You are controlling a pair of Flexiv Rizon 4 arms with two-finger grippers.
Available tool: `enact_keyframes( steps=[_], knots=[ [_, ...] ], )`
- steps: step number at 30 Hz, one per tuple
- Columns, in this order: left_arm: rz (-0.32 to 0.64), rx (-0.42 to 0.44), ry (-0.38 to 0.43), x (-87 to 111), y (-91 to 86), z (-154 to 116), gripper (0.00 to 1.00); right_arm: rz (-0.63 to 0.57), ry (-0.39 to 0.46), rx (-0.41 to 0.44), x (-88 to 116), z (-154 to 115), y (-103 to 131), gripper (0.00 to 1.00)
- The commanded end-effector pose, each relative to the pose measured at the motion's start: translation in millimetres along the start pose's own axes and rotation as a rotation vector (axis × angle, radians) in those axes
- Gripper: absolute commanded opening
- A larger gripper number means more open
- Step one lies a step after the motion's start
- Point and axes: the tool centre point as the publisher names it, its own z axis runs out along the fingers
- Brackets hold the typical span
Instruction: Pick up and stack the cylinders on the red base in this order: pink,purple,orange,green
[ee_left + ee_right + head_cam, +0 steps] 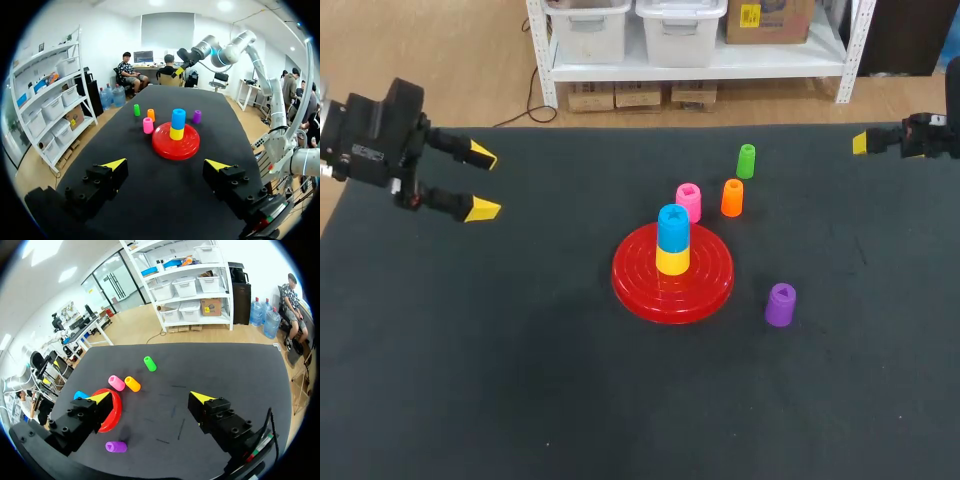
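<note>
Hovering at the table's sides, my left gripper and right gripper both have fingers apart. Six cylinders: purple cylinder nearest, beside the red base carrying blue stacked on yellow; beyond stand pink, orange, then green.

A robotics lab: a black left robot arm and a right robot arm flank a wide, matte black bench.

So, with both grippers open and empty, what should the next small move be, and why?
Probably send the right gripper toward the pink cylinder: pink goes first, it stands untouched beside the red base, and nothing is held yet.
</note>
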Motion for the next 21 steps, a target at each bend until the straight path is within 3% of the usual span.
enact_keyframes(
  steps=[1, 6, 11, 16, 21],
  knots=[
    [0.002, -0.004, -0.003, 0.9, -1.0, 0, 1.0, 0.0, 0.0, 0.001, 0, 0, 0, 1.0],
    [0.002, -0.004, -0.003, 0.9, -1.0, 0, 1.0, 0.0, 0.0, 0.001, 0, 0, 0, 1.0],
    [0.002, -0.004, -0.003, 0.9, -1.0, 0, 1.0, -0.052, 0.214, 0.058, -31, 29, 15, 1.0],
    [0.002, -0.004, -0.003, 0.9, -1.0, 0, 1.0, -0.202, 0.325, 0.1, -59, 49, 40, 1.0],
    [0.002, -0.004, -0.003, 0.9, -1.0, 0, 1.0, -0.346, 0.455, 0.147, -69, 69, 59, 1.0]
  ],
)
